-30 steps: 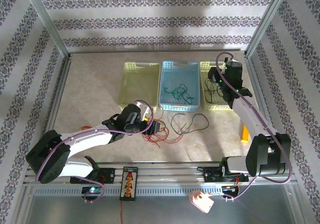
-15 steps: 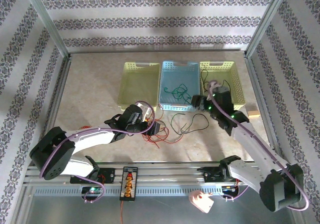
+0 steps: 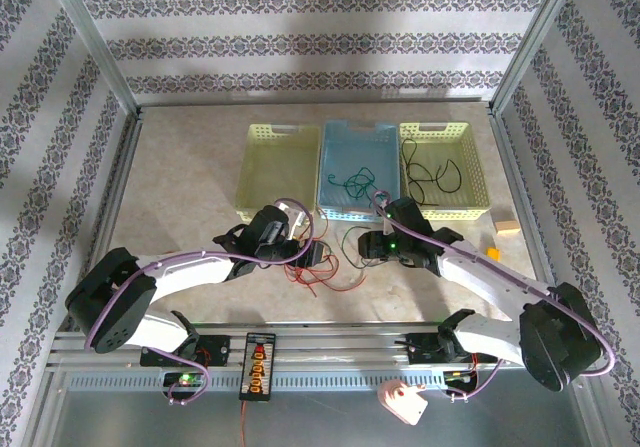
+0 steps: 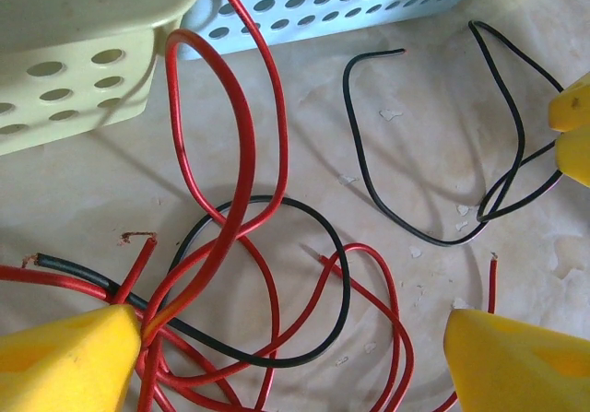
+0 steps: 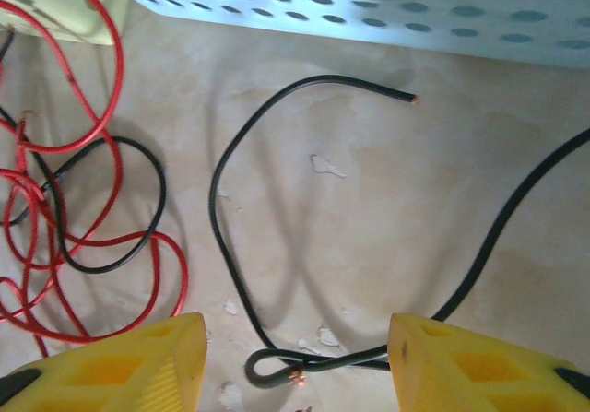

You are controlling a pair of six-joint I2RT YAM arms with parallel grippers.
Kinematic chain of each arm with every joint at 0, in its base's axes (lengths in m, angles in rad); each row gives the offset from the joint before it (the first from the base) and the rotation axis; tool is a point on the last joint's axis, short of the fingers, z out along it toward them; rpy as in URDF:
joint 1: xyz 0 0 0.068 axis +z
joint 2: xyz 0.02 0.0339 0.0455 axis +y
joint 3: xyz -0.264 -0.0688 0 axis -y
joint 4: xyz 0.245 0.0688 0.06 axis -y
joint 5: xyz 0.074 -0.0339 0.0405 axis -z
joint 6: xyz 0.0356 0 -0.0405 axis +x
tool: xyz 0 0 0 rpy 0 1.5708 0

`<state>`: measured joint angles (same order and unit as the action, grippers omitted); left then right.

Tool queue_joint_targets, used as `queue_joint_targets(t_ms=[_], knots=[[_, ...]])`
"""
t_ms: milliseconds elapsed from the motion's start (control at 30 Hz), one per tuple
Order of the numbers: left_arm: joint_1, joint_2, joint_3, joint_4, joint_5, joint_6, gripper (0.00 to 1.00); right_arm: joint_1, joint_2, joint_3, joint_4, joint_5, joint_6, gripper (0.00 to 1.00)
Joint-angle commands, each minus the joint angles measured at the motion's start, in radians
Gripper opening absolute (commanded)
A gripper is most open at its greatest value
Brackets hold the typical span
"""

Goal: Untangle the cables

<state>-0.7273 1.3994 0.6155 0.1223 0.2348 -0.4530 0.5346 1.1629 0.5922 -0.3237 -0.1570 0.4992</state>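
Near the table's [image 3: 180,167] front edge, on a scuffed beige marbled top, the red cable [image 4: 247,145] and black cable [image 5: 215,211] cross in loops — the green cable [image 3: 352,179] lies in the blue basket [image 3: 325,167]. The left gripper [image 4: 290,338] gapes wide over red strands; the right gripper [image 5: 295,338] is about half open over black. Striped floral wallpaper [image 3: 300,42] encloses everything.

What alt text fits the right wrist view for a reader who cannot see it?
A black wire lies on a beige table, curving from a bare tip near a blue basket down to a small loop between the open yellow fingers of the right hand. At left sits a red wire tangle with another black strand crossing it.
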Motion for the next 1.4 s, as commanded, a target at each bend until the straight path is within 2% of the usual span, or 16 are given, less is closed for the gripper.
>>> queue_joint_targets(t_ms=[0, 67, 167, 367, 633, 767, 933, 1000, 1133, 1233, 1367], knots=[[-0.017, -0.024, -0.013, 0.037, -0.01, -0.009, 0.86, 0.007, 0.01, -0.001, -0.011, 0.055, 0.015, 0.57], [-0.018, -0.029, -0.016, 0.034, -0.012, -0.009, 0.86, 0.008, 0.015, -0.004, -0.012, 0.065, 0.022, 0.62], [-0.017, -0.031, -0.018, 0.033, -0.014, -0.012, 0.86, 0.008, 0.03, -0.01, -0.013, 0.072, 0.027, 0.64], [-0.018, -0.031, -0.016, 0.031, -0.014, -0.011, 0.86, 0.008, 0.05, -0.035, -0.018, 0.113, 0.05, 0.64], [-0.018, -0.027, -0.011, 0.027, -0.012, -0.012, 0.86, 0.008, 0.11, -0.038, 0.028, 0.107, 0.038, 0.62], [-0.019, -0.028, -0.01, 0.024, -0.013, -0.012, 0.86, 0.008, 0.168, -0.027, 0.066, 0.101, 0.036, 0.49], [-0.018, -0.03, -0.01, 0.018, -0.017, -0.013, 0.86, 0.008, 0.197, -0.019, 0.082, 0.102, 0.041, 0.15], [-0.018, -0.029, -0.01, 0.016, -0.016, -0.012, 0.86, 0.008, 0.177, -0.024, 0.08, 0.12, 0.047, 0.06], [-0.018, -0.027, -0.008, 0.013, -0.012, -0.012, 0.86, 0.008, 0.066, -0.048, 0.054, 0.215, 0.085, 0.01], [-0.018, -0.022, -0.007, 0.014, -0.012, -0.013, 0.86, 0.01, -0.075, -0.063, 0.016, 0.315, 0.13, 0.0], [-0.018, -0.014, -0.003, 0.014, -0.007, -0.01, 0.86, 0.013, -0.267, -0.03, -0.022, 0.39, 0.132, 0.0]])
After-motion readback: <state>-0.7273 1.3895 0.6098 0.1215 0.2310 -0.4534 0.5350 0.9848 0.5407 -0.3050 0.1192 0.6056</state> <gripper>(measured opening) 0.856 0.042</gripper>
